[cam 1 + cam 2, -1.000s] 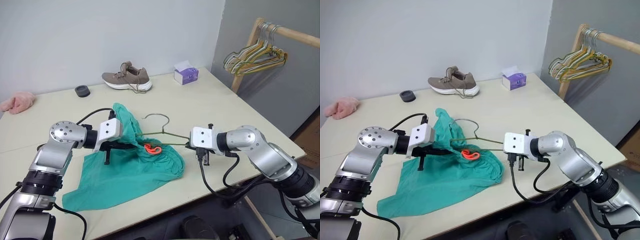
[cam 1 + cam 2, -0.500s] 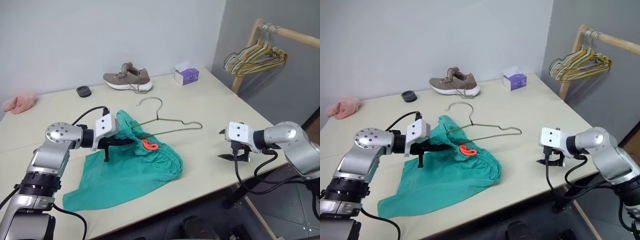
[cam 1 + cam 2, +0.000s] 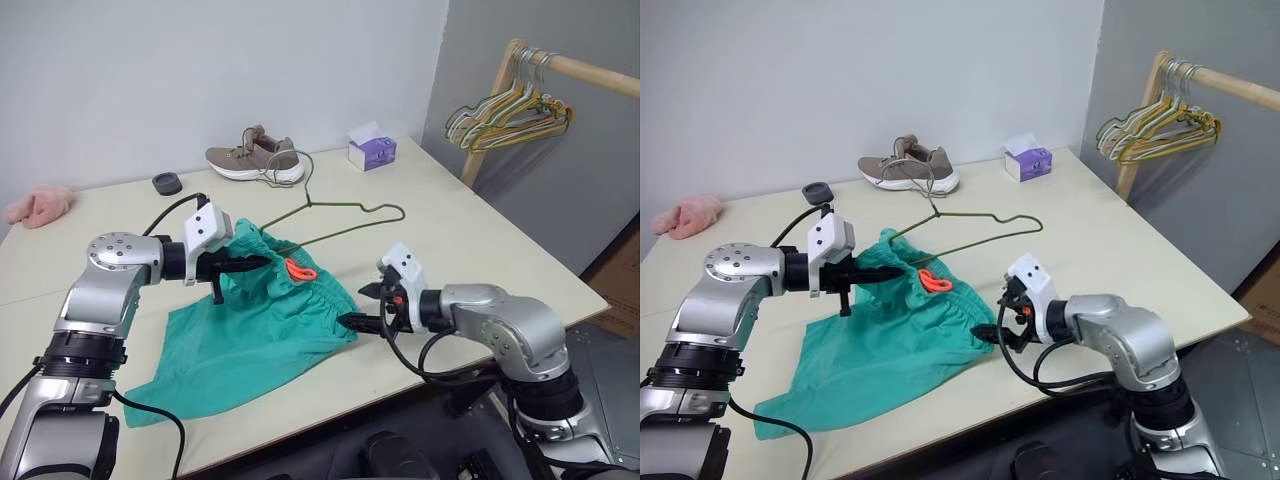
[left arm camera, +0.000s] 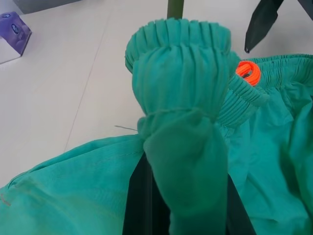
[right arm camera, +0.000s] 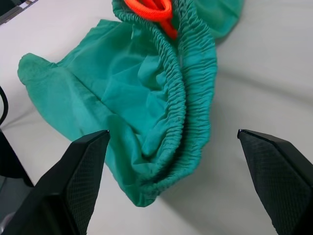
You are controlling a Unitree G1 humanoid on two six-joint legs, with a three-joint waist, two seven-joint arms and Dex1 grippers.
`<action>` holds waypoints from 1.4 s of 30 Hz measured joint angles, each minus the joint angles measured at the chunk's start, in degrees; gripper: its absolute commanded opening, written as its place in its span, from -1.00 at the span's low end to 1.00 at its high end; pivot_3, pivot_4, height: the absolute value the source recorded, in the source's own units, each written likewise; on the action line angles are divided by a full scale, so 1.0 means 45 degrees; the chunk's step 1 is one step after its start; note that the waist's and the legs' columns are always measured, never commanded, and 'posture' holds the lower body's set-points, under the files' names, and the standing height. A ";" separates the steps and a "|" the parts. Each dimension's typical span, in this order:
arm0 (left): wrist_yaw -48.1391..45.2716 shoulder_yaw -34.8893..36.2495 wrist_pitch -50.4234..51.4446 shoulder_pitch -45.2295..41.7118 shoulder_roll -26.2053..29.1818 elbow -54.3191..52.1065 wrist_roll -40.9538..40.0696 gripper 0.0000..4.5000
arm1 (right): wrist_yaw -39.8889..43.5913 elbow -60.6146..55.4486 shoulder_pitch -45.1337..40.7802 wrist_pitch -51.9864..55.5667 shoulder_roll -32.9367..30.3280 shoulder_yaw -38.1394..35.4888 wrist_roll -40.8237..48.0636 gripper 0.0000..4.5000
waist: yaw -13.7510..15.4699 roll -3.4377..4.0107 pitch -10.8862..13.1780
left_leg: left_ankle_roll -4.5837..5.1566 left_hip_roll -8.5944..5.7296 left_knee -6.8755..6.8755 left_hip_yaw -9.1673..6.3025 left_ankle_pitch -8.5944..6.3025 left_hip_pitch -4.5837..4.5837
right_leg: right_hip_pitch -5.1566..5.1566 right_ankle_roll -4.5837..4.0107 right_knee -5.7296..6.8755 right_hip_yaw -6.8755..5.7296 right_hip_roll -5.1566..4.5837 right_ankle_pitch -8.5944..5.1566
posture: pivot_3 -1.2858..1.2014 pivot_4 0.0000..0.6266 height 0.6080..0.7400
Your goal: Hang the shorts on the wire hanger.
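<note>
On the table (image 3: 470, 230), our left gripper (image 3: 262, 262) pinches the shorts (image 3: 260, 335) waistband and the wire hanger (image 3: 335, 222); our right gripper (image 3: 362, 305) gapes wide beside the waistband.

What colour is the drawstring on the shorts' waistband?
Bright orange drawstring on the teal-green shorts; clearest in the right wrist view.

We have bare table (image 3: 470, 240) right of the shorts (image 3: 265, 335); the hanger (image 3: 340, 215) slants above their waistband. Shoe (image 3: 255, 158), tissue box (image 3: 372, 151) and puck (image 3: 166, 183) line the far edge.
</note>
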 measured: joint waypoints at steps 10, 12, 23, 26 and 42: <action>0.0035 0.0089 0.0012 -0.0002 0.0027 -0.0002 0.0003 -1.00 | -0.1148 0.1890 0.0371 -0.0941 0.0707 0.1172 -0.0340 0.44 | -0.0003 0.0000 0.0000 | -0.0001 0.0000 0.0003 0.0001 0.0001 0.0004 | -0.0004 0.0002 0.0017 -0.0002 0.0000 -0.0001 | -0.23 -1.00 1.00; 0.0094 0.0206 0.0060 0.0070 0.0041 -0.0076 0.0000 -1.00 | -0.1387 0.2037 0.0395 -0.1307 0.0809 0.1260 -0.0512 0.11 | 0.0002 0.0000 0.0000 | 0.0000 0.0000 0.0002 0.0002 0.0001 0.0003 | -0.0008 0.0001 0.0017 0.0000 0.0001 -0.0001 | -0.23 -1.00 1.00; 0.0618 0.1584 0.2448 0.1908 0.0277 -0.2068 -0.1695 -1.00 | -0.1622 0.2679 0.0549 -0.3685 -0.0204 0.0788 -0.1286 -0.99 | 0.0158 0.0002 0.0002 | 0.0000 0.0000 -0.0001 0.0005 0.0001 0.0002 | -0.0010 0.0059 0.0016 0.0000 0.0002 -0.0034 | -0.21 -1.00 1.00; 0.0523 0.1957 0.3629 0.2338 0.0762 -0.3002 -0.2629 -1.00 | -0.1596 0.3195 0.0090 -0.4323 -0.0318 0.0479 -0.1319 -0.99 | 0.0145 0.0004 0.0004 | 0.0000 0.0001 -0.0001 0.0007 0.0001 0.0008 | -0.0008 0.0059 0.0020 0.0004 0.0004 -0.0035 | -0.21 -1.00 1.00; -0.1116 0.2191 0.3161 0.4275 0.3129 -0.3656 -0.2885 -1.00 | 0.0431 0.3512 -0.0955 -0.6786 -0.2499 0.1007 -0.1642 -0.99 | 0.0306 0.0033 0.0025 | 0.0000 0.0002 -0.0014 0.0017 0.0000 0.0006 | -0.0007 0.0053 -0.0008 0.0014 0.0005 -0.0037 | -0.21 -1.00 1.00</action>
